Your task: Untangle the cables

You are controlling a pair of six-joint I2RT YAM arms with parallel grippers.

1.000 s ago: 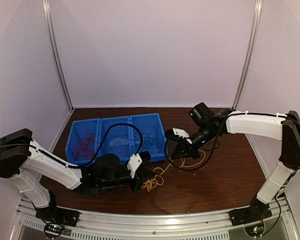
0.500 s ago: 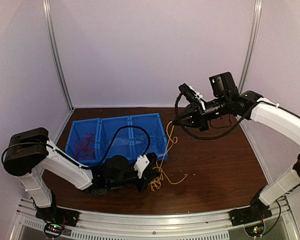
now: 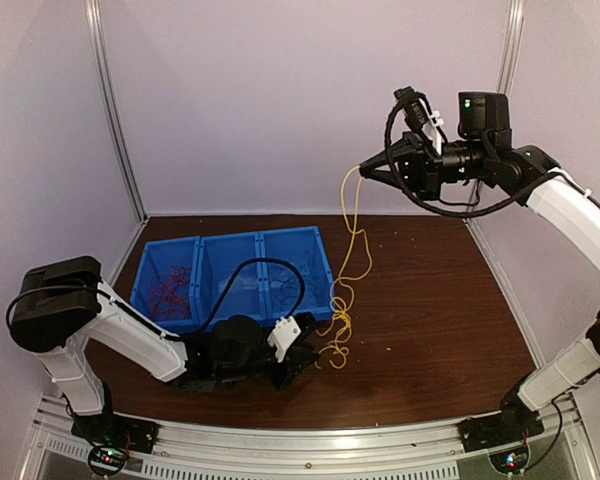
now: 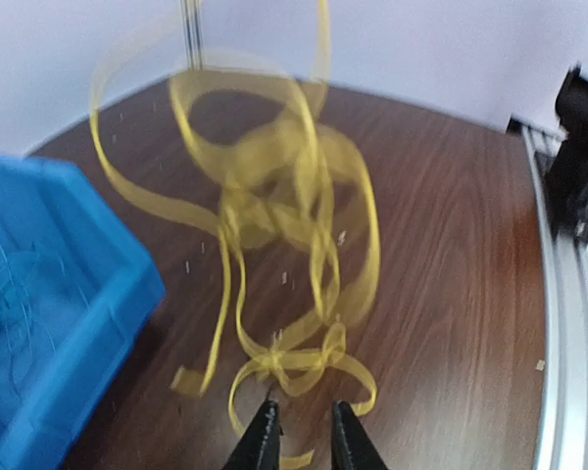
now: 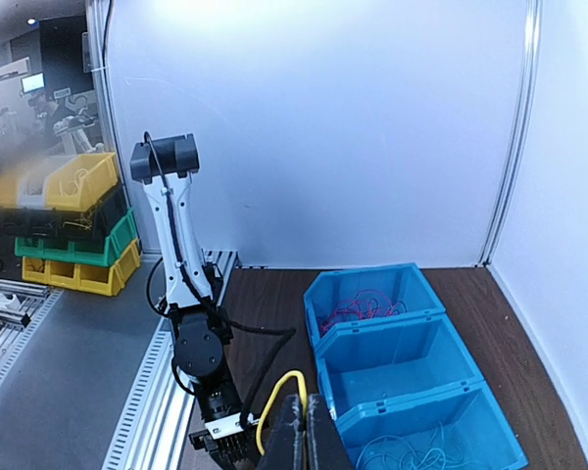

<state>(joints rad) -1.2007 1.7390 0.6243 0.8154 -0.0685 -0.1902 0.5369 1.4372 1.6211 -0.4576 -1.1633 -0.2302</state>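
A yellow cable (image 3: 355, 240) hangs from my right gripper (image 3: 364, 168), which is raised high over the table and shut on its top end (image 5: 271, 403). The cable's lower end is a curly tangle (image 3: 336, 340) hanging just above the table. My left gripper (image 3: 305, 362) hovers low over the table right beside that tangle. In the left wrist view the blurred yellow loops (image 4: 274, 215) sit just ahead of my left gripper (image 4: 303, 403), whose jaws stand narrowly apart. Red cables (image 3: 165, 288) lie in the left bin and light blue cables (image 3: 298, 280) in the right bin.
Three joined blue bins (image 3: 230, 243) stand at the table's left; the middle one (image 5: 412, 364) looks empty. A thick black cable (image 3: 250, 265) loops off the left arm over the bins. A metal rail (image 3: 310, 440) runs along the near edge. White walls enclose the table.
My right gripper has risen up and to the right, drawing the yellow cable from a heap on the table into a long hanging strand. My left gripper shifted slightly right, staying low.
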